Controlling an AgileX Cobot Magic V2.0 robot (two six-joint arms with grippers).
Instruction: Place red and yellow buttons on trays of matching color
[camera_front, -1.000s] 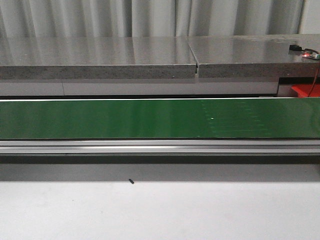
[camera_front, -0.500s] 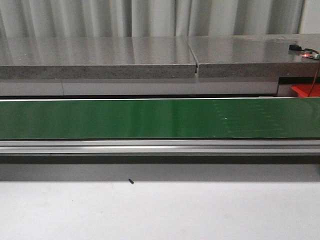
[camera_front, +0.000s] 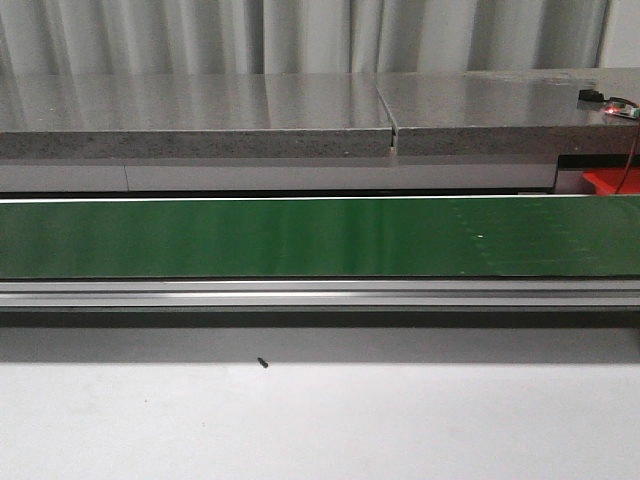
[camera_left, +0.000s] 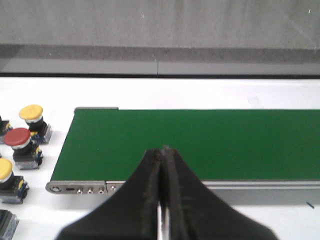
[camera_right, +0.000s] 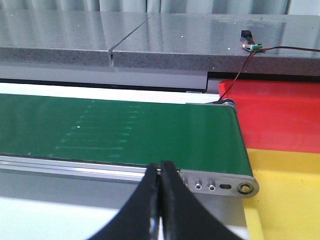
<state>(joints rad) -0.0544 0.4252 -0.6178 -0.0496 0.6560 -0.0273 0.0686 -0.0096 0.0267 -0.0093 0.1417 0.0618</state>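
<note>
Here, the buttons are sitting in a cluster on the white table just off one end of the green conveyor belt (camera_left: 200, 142), seen only from the left wrist camera: a yellow button (camera_left: 33, 121) farthest back, a red button (camera_left: 21, 147) just in front of it, and a second yellow button (camera_left: 7, 179) nearer the camera, each on a dark base. Two more dark bases are showing only partly at the picture's edge. At the belt's other end, in the right wrist view, the red tray (camera_right: 272, 115) is lying beside the belt's end, and the yellow tray (camera_right: 285, 192) is lying just in front of it, closer to the camera. No button is resting on either tray. The left gripper (camera_left: 162, 192) is hovering over the near rail of the belt with its fingers pressed together, pinching nothing. The right gripper (camera_right: 160, 200) is hanging likewise near the belt's tray end, fingers pressed together and empty. A grey stone-like counter (camera_front: 200, 110) is running behind the belt.
</note>
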